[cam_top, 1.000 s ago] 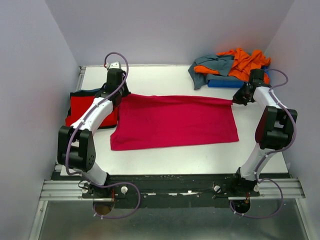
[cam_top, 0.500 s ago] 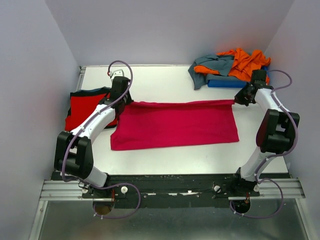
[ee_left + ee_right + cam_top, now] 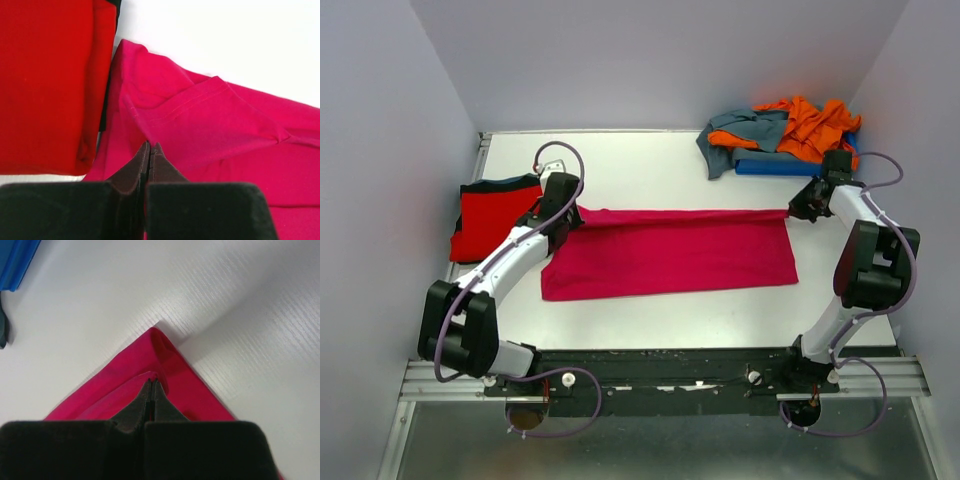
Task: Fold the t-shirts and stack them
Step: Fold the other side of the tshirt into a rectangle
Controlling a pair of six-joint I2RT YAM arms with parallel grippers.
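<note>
Top external view: we see magenta-pink tee (image 3: 670, 255) spread flat mid-frame, long side running left to right. Left gripper (image 3: 563, 222) at its upper left corner, right gripper (image 3: 795, 208) at its upper right corner. Wrist views show us both sets of jaws pinched fully together on pink cloth. Red tee (image 3: 490, 222) folded at left edge, just beside pink one. Orange tee (image 3: 815, 125) and grey-teal tee (image 3: 745, 135) heaped on blue tray (image 3: 770, 167), upper right.

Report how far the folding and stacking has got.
Done: the red t-shirt lies folded on the left side. In hand: the magenta t-shirt, spread in the middle, with the left claw and right claw each shut on a far corner. Left: the orange t-shirt and grey-teal t-shirt, heaped over the blue tray.
</note>
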